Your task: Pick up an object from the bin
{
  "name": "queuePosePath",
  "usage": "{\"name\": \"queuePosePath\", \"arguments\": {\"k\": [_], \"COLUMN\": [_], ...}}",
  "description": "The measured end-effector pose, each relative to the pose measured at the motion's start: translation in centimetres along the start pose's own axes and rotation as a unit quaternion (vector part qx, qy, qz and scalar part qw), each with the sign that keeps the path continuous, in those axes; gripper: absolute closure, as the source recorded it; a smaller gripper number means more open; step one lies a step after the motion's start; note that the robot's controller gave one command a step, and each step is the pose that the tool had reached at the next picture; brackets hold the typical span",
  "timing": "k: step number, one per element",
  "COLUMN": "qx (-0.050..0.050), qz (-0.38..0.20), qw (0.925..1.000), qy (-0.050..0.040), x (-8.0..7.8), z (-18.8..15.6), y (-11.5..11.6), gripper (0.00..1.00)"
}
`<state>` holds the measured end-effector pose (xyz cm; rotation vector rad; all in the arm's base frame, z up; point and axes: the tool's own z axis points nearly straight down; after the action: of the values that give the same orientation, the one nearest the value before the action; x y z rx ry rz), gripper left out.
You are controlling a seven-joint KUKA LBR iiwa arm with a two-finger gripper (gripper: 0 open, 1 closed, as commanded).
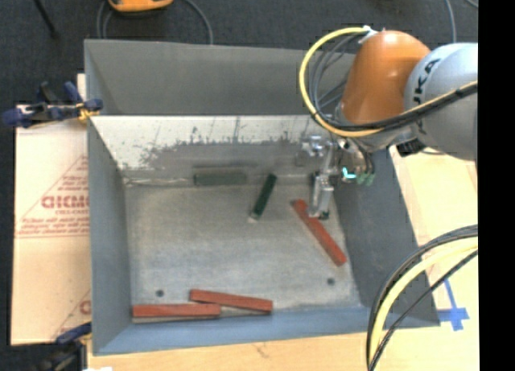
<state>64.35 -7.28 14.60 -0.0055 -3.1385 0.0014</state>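
Observation:
My gripper (322, 204) hangs in the bin's right part, its fingertips just above the upper end of a red-brown stick (320, 233) that lies slanted on the floor toward the right wall. A dark green marker-like stick (263, 195) lies tilted just left of the gripper. Nothing shows between the fingers.
A dark green flat bar (220, 177) lies near the back wall. Two red-brown sticks (231, 302) (175, 311) lie end to end along the front wall. The orange cover and yellow cables of the arm hang over the bin's right back corner.

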Motion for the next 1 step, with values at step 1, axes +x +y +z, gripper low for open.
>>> {"name": "queuePosePath", "arguments": {"k": [1], "qx": [0.000], "qz": [-0.001], "qw": [1.0000], "qy": [-0.0041], "x": [-0.20], "z": [-0.49], "y": [0.00], "gripper": [0.00]}}
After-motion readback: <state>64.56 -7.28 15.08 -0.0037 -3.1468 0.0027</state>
